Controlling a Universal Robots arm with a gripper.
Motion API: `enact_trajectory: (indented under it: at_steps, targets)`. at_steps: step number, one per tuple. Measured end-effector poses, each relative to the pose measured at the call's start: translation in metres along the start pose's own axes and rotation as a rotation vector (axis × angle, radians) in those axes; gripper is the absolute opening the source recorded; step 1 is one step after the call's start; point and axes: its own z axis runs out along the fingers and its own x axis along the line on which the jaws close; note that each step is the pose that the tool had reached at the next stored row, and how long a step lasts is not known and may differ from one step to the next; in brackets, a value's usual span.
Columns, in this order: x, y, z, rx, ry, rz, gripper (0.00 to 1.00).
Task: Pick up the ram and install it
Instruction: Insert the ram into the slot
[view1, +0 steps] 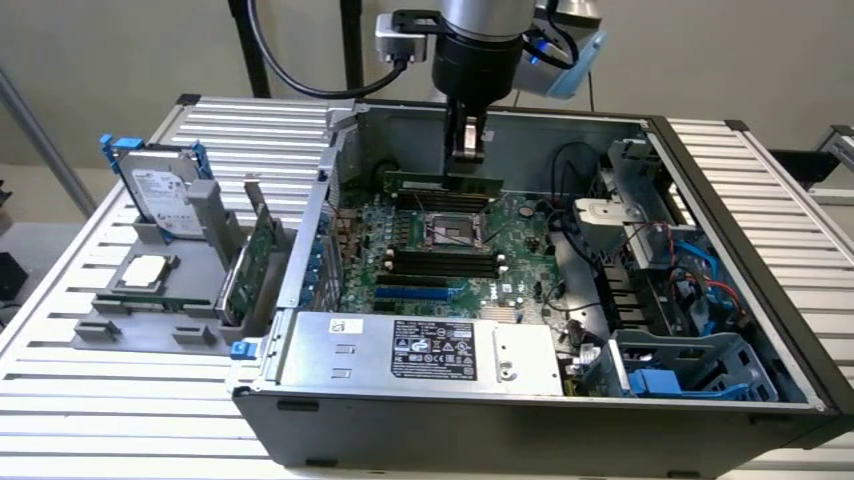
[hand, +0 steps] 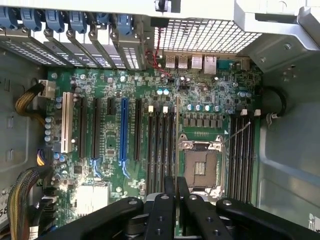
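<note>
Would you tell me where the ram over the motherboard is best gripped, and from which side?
Grip the ram at mid-length by its upper long edge, from straight above, pinching its two flat faces. It is thin, stands on edge, and its lower edge faces the motherboard, so that edge should stay free. The end effector appears shut on it just so.

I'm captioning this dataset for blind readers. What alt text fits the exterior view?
A robot gripper holds the ram, a narrow green stick, over the motherboard in an open computer case. On the exterior view's left, a grey rack carries a hard drive.
</note>
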Motion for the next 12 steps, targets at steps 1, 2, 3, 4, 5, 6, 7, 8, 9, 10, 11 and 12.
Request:
enact_trajectory:
  at_steps: [1, 2, 3, 4, 5, 6, 7, 8, 9, 10, 11, 12]
  targets:
    - [0.000, 0.0000, 0.0000, -0.0015, 0.0000, 0.000, 0.00]
    - [0.000, 0.0000, 0.0001, -0.0016, 0.0000, 0.000, 0.00]
    - [0.000, -0.0001, 0.0006, -0.0013, -0.0003, 0.000, 0.00]
    - [0.000, -0.0001, 0.0014, 0.0003, -0.0002, 0.000, 0.00]
    - [0.000, -0.0002, 0.0025, 0.0030, -0.0001, 0.000, 0.00]
    - [0.000, -0.0004, 0.0039, 0.0052, -0.0001, 0.000, 0.00]
    - [0.001, -0.0007, 0.0054, 0.0065, 0.0000, -0.001, 0.00]
    - [0.001, -0.0011, 0.0074, 0.0074, 0.0001, 0.000, 0.00]
    - [0.002, -0.0014, 0.0091, 0.0081, 0.0002, 0.000, 0.00]
    - [0.003, -0.0018, 0.0109, 0.0086, 0.0003, 0.000, 0.00]
    - [0.004, -0.0022, 0.0126, 0.0090, 0.0002, 0.000, 0.00]
    - [0.005, -0.0027, 0.0143, 0.0093, 0.0002, -0.001, 0.00]
